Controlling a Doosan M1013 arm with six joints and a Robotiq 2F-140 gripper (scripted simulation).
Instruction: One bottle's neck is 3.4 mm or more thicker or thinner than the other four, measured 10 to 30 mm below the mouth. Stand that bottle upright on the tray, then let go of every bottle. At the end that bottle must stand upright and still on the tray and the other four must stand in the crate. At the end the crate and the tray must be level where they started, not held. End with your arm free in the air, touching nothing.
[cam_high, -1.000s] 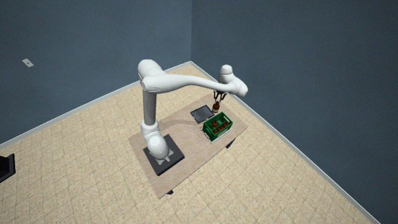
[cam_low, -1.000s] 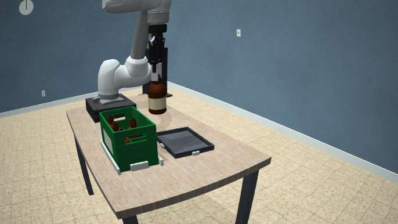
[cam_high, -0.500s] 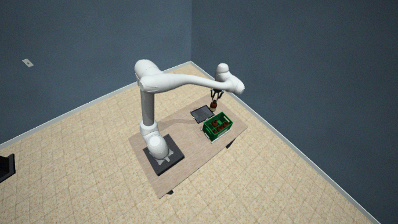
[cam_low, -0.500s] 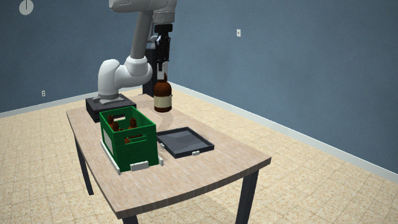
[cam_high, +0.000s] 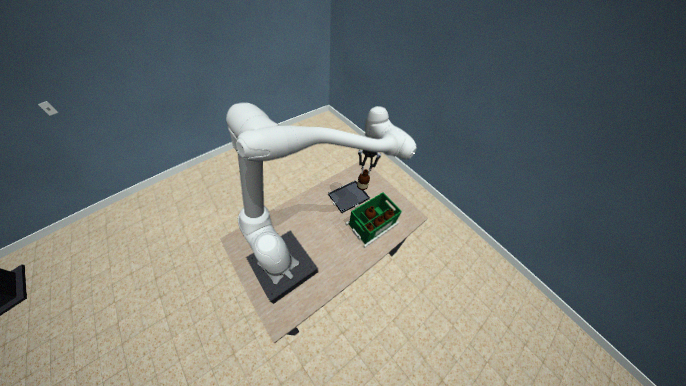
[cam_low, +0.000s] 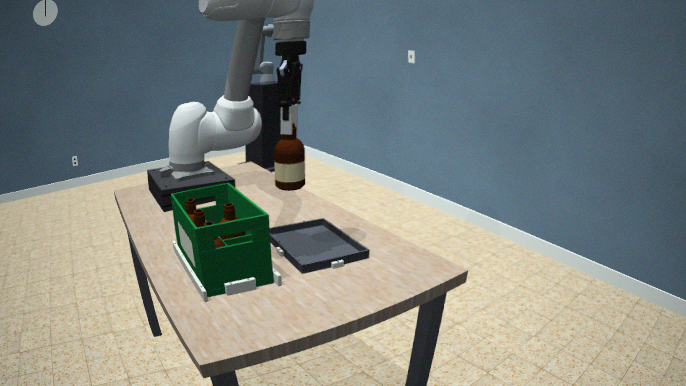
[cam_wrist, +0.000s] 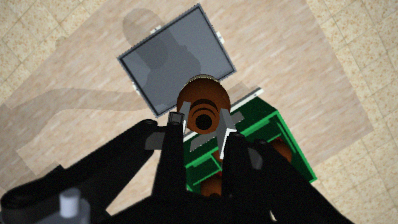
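My gripper (cam_high: 367, 170) (cam_low: 288, 126) (cam_wrist: 203, 116) is shut on the neck of a brown bottle (cam_high: 363, 180) (cam_low: 289, 150) (cam_wrist: 202, 92) with a cream label. The bottle hangs upright, well above table height. The tray (cam_high: 345, 197) (cam_low: 320, 245) (cam_wrist: 210, 40), dark and low-rimmed, lies flat with no bottle on it. The green crate (cam_high: 369, 237) (cam_low: 240, 265) (cam_wrist: 295, 145) stands level beside the tray. Other brown bottles stand in it, one neck (cam_low: 229, 212) apart from a row along one side. Their lower parts are hidden by the crate walls. Neck thickness cannot be judged by eye.
White stops sit on the table (cam_high: 320, 250) (cam_low: 350, 310) around the crate, one strip (cam_low: 190, 272) along its side, and a small stop (cam_low: 337, 263) at the tray's edge. The arm's dark base plate (cam_high: 300, 260) (cam_low: 192, 182) is at the table's other end.
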